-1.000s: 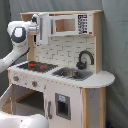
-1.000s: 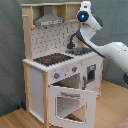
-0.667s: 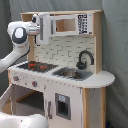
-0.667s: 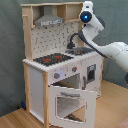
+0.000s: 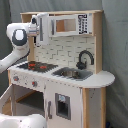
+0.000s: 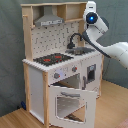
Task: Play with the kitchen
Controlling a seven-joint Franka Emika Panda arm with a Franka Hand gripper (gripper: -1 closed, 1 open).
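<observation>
The kitchen (image 5: 65,85) is a child-size toy of white panels and pale wood. It has a black hob with red rings (image 5: 37,65), a black faucet (image 5: 84,57) over the sink and a grey hood (image 6: 50,20). In the second exterior view its oven door (image 6: 70,102) hangs open, swung out sideways. My gripper (image 5: 35,25) is up at the top shelf, at the microwave's end toward the first exterior view's left. In the second exterior view only the arm's wrist (image 6: 92,15) shows at the kitchen's upper right corner, and the gripper is hidden there.
A microwave-like door stands open at the upper shelf beside the hood. A grey curtain (image 5: 117,45) hangs behind the kitchen. The floor is wood (image 6: 107,112). My arm's white links (image 6: 112,50) reach in from the second exterior view's right.
The wrist has shifted a little toward the second exterior view's right, staying at shelf height. The kitchen and its oven door have not moved.
</observation>
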